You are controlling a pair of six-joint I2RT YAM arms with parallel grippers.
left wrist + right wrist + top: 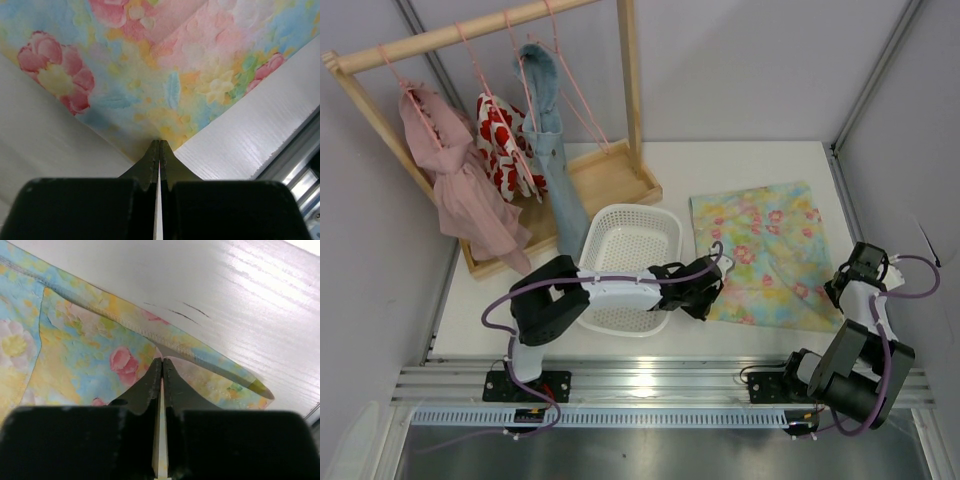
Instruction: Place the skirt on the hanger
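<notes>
Pale yellow-and-turquoise floral cloth skirt (765, 245) lies flat on the white table (740, 160), pinched at two edges.
Left gripper (159, 150) clamps its near-left corner and right gripper (162, 365) its near-right hem, probably to lift it evenly.

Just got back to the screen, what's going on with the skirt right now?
Both arms are on the skirt, which lies spread flat on the table. The left gripper is shut on its near left corner. The right gripper is shut on the hem at the near right corner, where the edge curls up a little. The pink hanger hangs on the wooden rack at the back left, so the skirt is not yet on it.
</notes>
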